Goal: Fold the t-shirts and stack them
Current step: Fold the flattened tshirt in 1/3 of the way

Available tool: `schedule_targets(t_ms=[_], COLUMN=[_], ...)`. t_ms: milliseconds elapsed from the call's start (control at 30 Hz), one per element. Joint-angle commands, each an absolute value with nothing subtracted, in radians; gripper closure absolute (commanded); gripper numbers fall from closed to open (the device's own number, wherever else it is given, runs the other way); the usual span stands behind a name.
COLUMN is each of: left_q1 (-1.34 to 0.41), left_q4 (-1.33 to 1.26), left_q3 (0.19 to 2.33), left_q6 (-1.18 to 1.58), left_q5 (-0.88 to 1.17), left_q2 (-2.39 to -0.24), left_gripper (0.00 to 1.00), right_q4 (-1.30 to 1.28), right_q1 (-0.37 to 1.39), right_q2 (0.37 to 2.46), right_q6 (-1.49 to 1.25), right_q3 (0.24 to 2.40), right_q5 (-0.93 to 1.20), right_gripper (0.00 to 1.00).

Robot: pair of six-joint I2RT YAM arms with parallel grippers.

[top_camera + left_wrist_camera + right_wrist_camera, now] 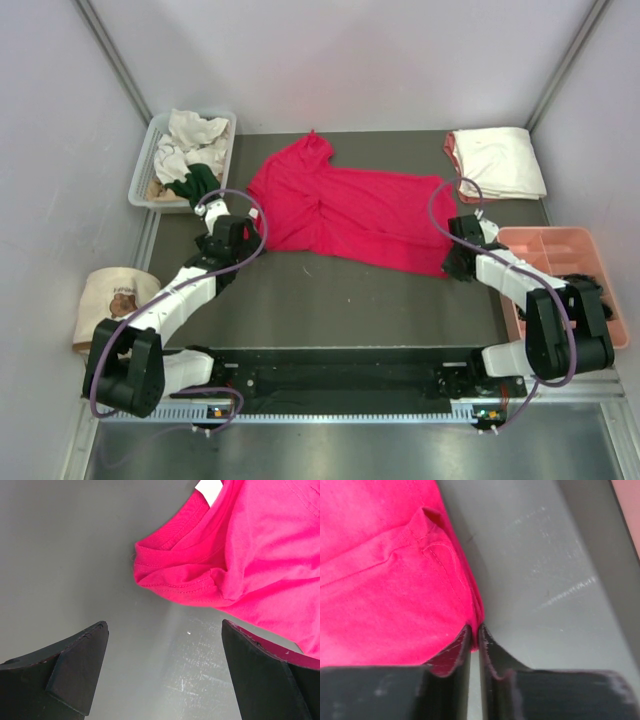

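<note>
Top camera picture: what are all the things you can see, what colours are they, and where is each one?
red t-shirt: one, crimson-red, spread rumpled mid-table
folded t-shirts: at least two, cream-white over salmon-pink, far right corner
crumpled t-shirts: several, cream-white, dark green, tan, inside the bin
bin: one, white, far left corner
tray: one, salmon-pink, divided, right edge
bag: one, beige with brown bear print, left edge
table: one, dark grey
left gripper: one, black, open beside the shirt's collar
right gripper: one, black, shut on the shirt's edge
</note>
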State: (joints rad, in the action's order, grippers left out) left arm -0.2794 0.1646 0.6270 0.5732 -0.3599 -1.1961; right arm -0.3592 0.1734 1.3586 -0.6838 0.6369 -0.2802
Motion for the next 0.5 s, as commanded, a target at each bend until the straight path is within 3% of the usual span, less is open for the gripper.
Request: schedule_targets(t_ms=[0, 467], left_q1=[-0.265, -0.245], left_q4=[0.118, 0.061], left_q3=[0.620, 0.650], left_q6=[0.572, 0.598], left_q5=[-0.379, -0.408], left_q2=[-1.177, -1.328], left_gripper=[0.01, 0.01], right_q4=[-0.364, -0.351], right_q1=[0.166, 0.166], right_q2=[1.394, 1.384], right_q6=[-0.692, -0.684], right_q3=[0.650, 0.644], right_q5=[-0.261, -0.250], right_gripper=[1.00, 1.00])
